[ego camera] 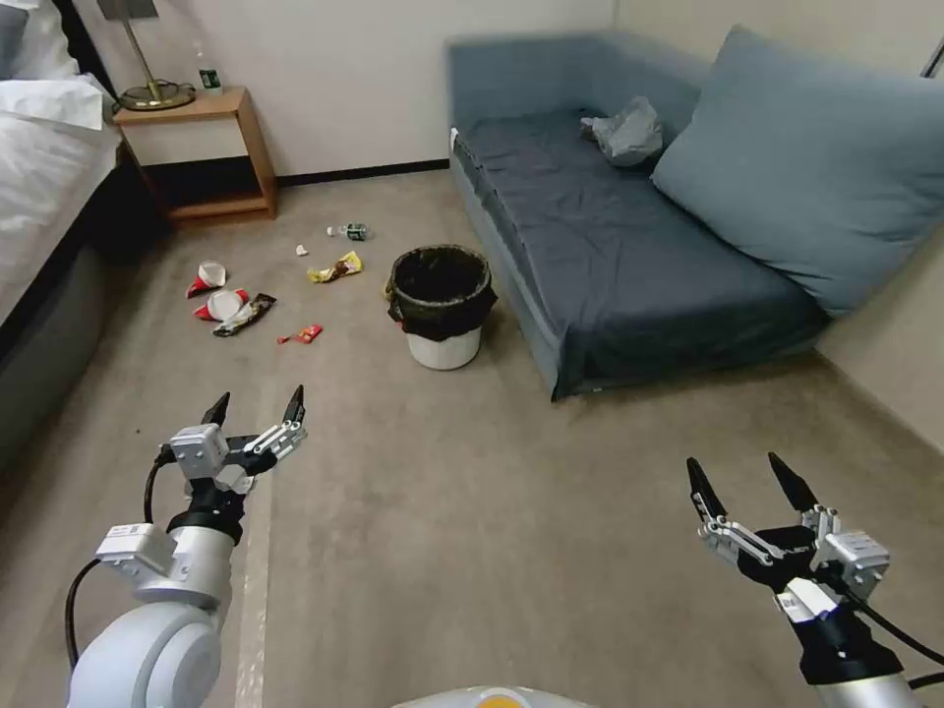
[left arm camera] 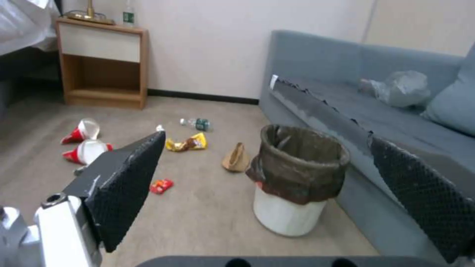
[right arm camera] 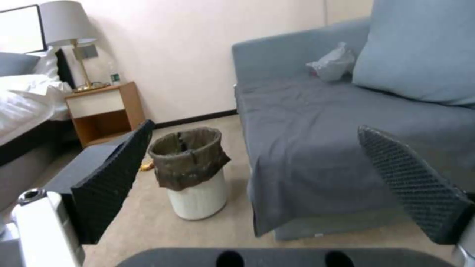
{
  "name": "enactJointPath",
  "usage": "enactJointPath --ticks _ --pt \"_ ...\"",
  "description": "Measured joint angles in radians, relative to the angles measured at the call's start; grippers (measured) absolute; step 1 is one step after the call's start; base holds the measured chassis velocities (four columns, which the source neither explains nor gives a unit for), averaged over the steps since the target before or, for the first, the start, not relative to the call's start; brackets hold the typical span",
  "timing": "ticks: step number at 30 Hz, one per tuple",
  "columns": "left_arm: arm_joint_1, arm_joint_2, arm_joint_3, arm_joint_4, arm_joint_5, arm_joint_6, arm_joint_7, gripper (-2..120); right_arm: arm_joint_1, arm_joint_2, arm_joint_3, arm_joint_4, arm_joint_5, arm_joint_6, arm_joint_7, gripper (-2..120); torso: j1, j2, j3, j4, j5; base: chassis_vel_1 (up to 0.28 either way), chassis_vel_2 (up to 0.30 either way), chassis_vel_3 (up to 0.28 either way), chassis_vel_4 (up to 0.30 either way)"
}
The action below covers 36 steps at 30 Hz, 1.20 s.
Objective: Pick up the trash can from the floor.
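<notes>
Trash can (ego camera: 441, 305) upright on floor (ego camera: 472, 511), beside sofa (ego camera: 629, 265); left hand (ego camera: 256, 405) and right hand (ego camera: 742, 477) near, fingers apart, empty.

Beige carpet floor (ego camera: 511, 551), pale stripe on it. Standing on it: trash can (ego camera: 441, 305) upright, just beside the sofa (ego camera: 629, 256). Scattered litter to its left: two red-white paper cups (ego camera: 218, 295), yellow wrapper (ego camera: 336, 266), red wrapper (ego camera: 308, 333), small bottle (ego camera: 348, 232). Nightstand (ego camera: 211, 157) by the wall.

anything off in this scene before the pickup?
Yes: litter lies on the floor left of the upright trash can, not in it: tipped red cups, wrappers, a bottle. A grey bag sits on the sofa.
</notes>
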Motion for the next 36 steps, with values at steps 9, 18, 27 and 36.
enactJointPath --ticks 9,18,27,36 --pt "0.005 0.001 -0.002 -0.002 0.0 0.0 0.0 100 -0.003 0.003 0.0 0.003 0.001 0.001 -0.005 100 0.0 0.0 0.0 -0.0001 0.0002 -0.169 0.167 0.162 -0.163" --pt "0.007 0.002 -0.003 -0.004 0.0 -0.001 0.0 100 -0.006 0.005 -0.001 0.006 0.0 0.002 -0.01 100 0.0 0.0 0.0 0.0 -0.0003 -0.18 0.182 0.192 -0.179" --pt "0.012 0.007 -0.007 -0.007 -0.001 -0.004 0.0 100 -0.008 0.003 -0.002 0.007 0.0 0.006 -0.016 100 0.0 0.0 0.0 0.0002 -0.0001 -0.197 0.181 0.18 -0.18" --pt "0.011 0.006 -0.011 -0.015 -0.008 -0.006 -0.004 100 -0.002 -0.003 -0.005 0.007 0.002 0.006 -0.017 100 0.0 0.0 0.0 0.0005 0.0016 -0.183 0.18 0.186 -0.188"
